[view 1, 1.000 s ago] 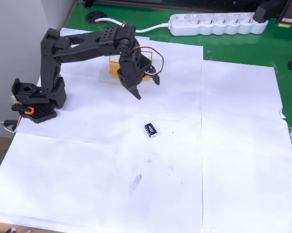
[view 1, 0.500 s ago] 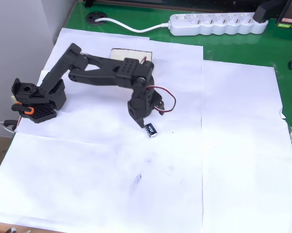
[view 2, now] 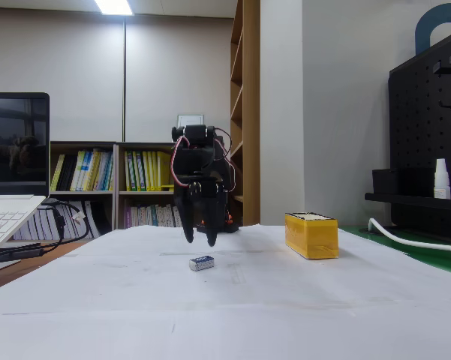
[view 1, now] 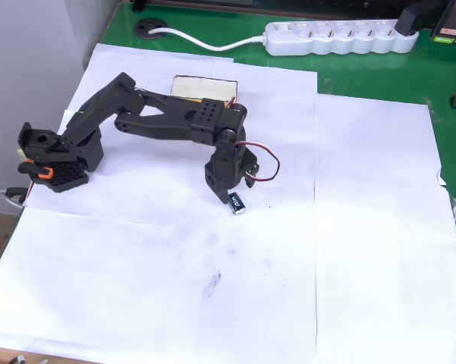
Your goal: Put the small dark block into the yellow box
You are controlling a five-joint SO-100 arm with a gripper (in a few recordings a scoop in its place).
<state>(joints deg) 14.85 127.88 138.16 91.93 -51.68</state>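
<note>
The small dark block lies flat on the white paper, white lettering up; in the fixed view the block rests on the table in front of the arm. My gripper points down right beside the block's upper-left end. Seen from the fixed view, the gripper hangs a little above the block, open, with nothing between its fingers. The yellow box stands behind the arm, its near edge partly covered by the arm's link. It shows as a mustard box to the right.
A white power strip and its cable lie on the green table at the back. White paper sheets cover the work area. A laptop stands at the left of the fixed view, and the arm's base at the left.
The arm has swung forward from above the yellow box and come down to the block. In the last half second it shifted only slightly closer; the block has not moved.
</note>
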